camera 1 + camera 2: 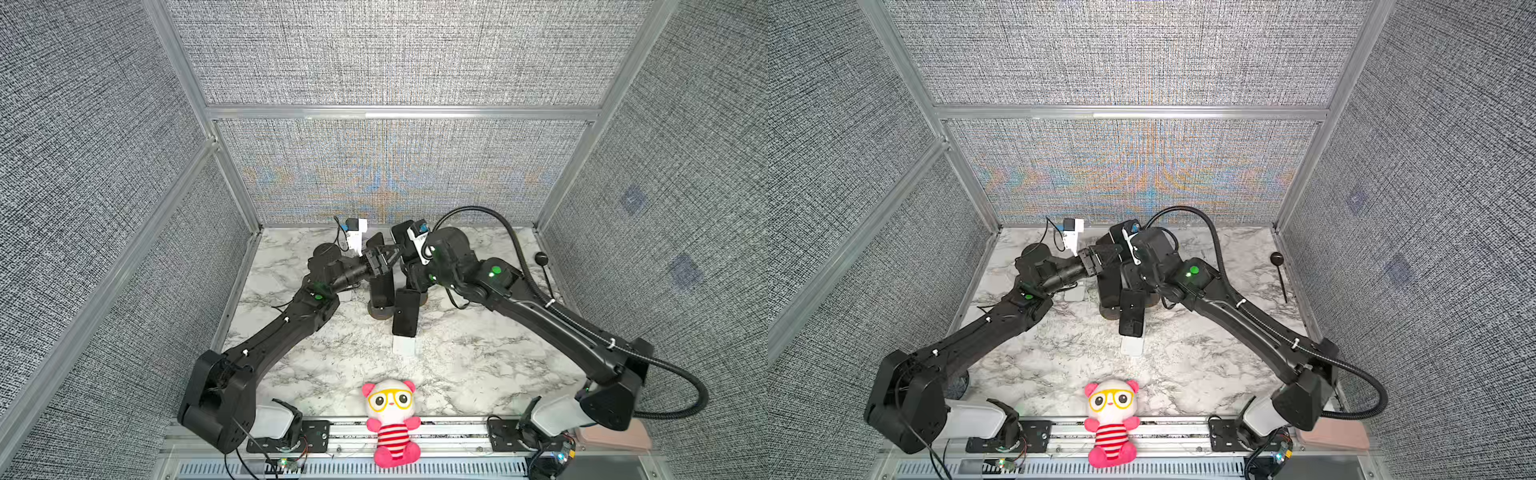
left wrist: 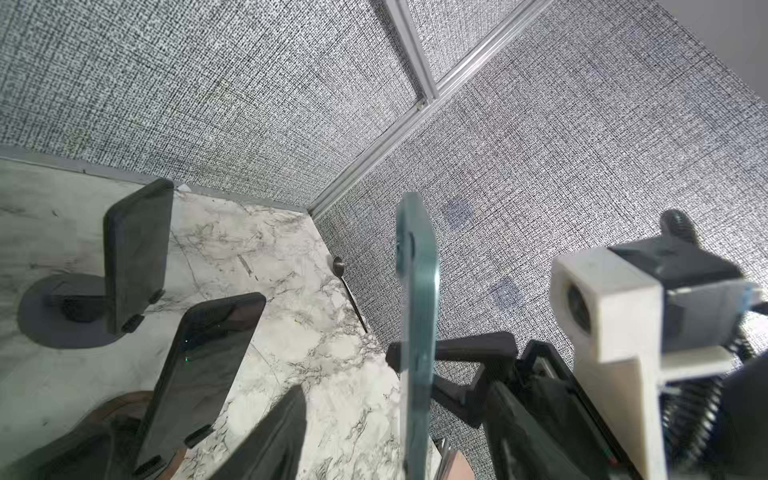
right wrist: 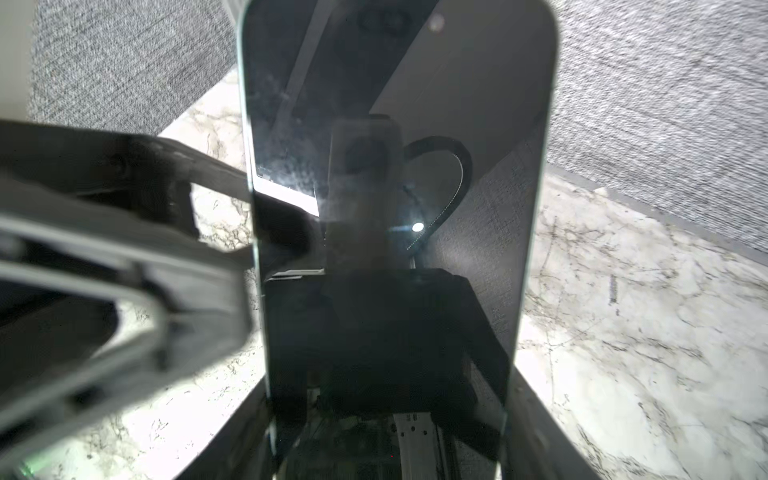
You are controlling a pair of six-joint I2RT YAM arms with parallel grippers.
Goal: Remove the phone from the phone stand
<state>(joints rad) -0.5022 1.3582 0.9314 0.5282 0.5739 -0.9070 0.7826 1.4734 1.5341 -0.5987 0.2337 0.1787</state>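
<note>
Left end effector point(image 1: 392, 251) has its jaws parted, one finger point(image 2: 282, 432) clear of the phone point(image 3: 395, 208). The phone is raised in the air just beside it, clamped across its width by the right end effector point(image 3: 388, 382); the phone stand point(image 2: 133, 249) sits on the worktop point(image 1: 478, 365) below, apart from the phone

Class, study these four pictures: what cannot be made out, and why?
- The right pincer: hidden under its own wrist in both top views.
- Whether the left pincer touches the held phone: motion blur in the right wrist view.
- The stand under the other phone: mostly covered by it in both top views, cut off in the left wrist view.
- The stick by the wall: too small to identify in both top views.
</note>
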